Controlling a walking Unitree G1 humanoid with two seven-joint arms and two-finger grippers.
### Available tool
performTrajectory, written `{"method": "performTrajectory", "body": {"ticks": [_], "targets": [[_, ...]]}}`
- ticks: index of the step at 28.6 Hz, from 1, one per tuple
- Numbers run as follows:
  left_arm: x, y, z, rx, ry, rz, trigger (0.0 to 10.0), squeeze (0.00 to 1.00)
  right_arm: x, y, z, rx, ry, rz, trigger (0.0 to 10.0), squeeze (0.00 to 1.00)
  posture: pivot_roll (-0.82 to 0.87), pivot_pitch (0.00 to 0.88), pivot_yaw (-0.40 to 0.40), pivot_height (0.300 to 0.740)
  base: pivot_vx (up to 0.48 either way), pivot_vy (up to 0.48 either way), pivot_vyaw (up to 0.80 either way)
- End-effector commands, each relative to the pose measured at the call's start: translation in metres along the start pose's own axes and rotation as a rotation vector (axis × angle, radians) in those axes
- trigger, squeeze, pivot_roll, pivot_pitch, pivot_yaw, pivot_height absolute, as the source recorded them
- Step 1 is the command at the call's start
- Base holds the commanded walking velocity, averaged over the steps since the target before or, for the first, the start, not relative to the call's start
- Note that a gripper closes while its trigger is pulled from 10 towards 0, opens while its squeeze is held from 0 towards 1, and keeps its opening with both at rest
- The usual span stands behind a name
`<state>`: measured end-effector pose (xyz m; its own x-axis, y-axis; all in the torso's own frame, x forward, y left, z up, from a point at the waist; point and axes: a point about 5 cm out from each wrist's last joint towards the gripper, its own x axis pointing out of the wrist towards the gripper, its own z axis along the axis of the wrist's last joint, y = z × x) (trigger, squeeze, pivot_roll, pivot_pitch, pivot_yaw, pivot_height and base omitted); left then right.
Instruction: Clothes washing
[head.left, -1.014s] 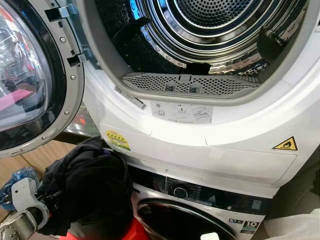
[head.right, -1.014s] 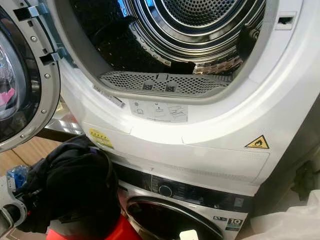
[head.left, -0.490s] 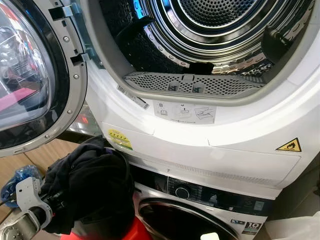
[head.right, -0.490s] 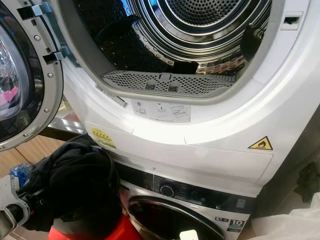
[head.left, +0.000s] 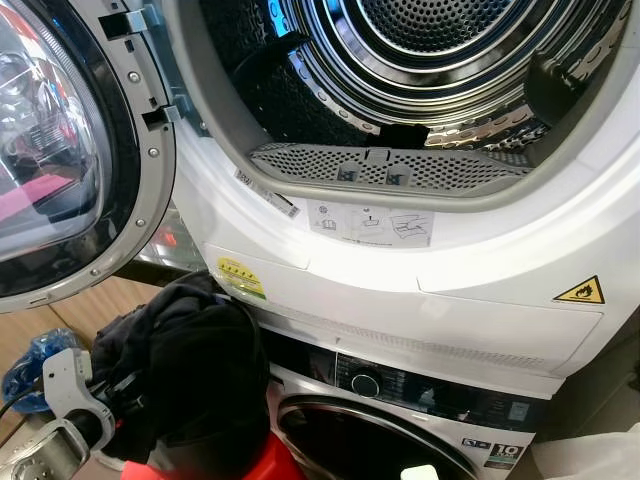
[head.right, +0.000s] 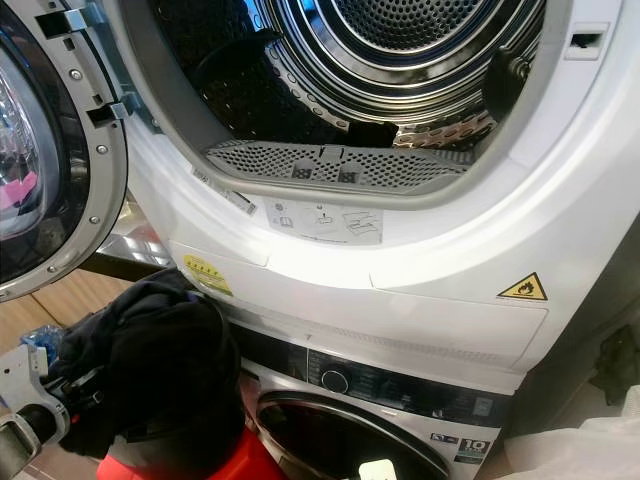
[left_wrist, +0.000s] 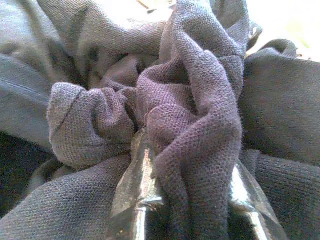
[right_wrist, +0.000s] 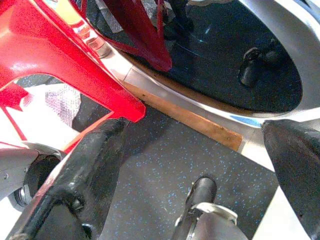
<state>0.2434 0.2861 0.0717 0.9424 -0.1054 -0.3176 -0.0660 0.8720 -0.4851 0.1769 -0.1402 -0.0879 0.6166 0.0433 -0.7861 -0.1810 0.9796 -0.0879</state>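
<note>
Dryer (head.left: 480, 290): white casing, chrome perforated drum (head.left: 440, 40), grey perforated filter (head.left: 390, 170), yellow warning triangle (head.left: 579, 291), yellow-green sticker (head.left: 241, 277). Garment (head.left: 190, 370): black, seen greyish knit in the left wrist view. Stool (right_wrist: 45, 45): red. Floor (right_wrist: 165, 165): dark, blue-speckled. Fingers (right_wrist: 95, 165): black.

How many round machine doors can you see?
2. The open upper glass-and-grey door swings out to the robot's left of the shiny steel drum. The shut dark lower door sits below the control panel, just right of the black clothes bundle.
</note>
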Motion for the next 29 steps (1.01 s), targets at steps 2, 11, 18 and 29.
{"method": "performTrajectory", "body": {"ticks": [2, 11, 18, 29], "targets": [[-0.002, -0.020, 0.005, 0.017, -0.059, -0.174, 0.0, 0.00, 0.001, 0.006, 0.004, 0.011, -0.011, 0.013, 10.0, 0.00, 0.04, 0.000, 0.150, 0.740, 0.000, 0.000, 0.00], [-0.025, -0.057, 0.004, 0.046, -0.037, -0.566, 0.0, 0.00, 0.000, 0.006, 0.003, 0.015, -0.010, 0.014, 10.0, 0.00, 0.04, 0.000, 0.150, 0.740, 0.000, 0.000, 0.00], [-0.049, -0.083, 0.013, 0.056, 0.010, -0.854, 0.0, 0.00, 0.001, 0.006, 0.004, 0.014, -0.011, 0.017, 10.0, 0.00, 0.05, 0.000, 0.149, 0.740, 0.000, 0.000, 0.00], [-0.069, -0.109, 0.026, 0.115, 0.035, -1.074, 0.0, 0.00, 0.001, 0.007, 0.005, 0.014, -0.016, 0.024, 10.0, 0.00, 0.05, 0.000, 0.145, 0.740, 0.000, 0.000, 0.00]]}}
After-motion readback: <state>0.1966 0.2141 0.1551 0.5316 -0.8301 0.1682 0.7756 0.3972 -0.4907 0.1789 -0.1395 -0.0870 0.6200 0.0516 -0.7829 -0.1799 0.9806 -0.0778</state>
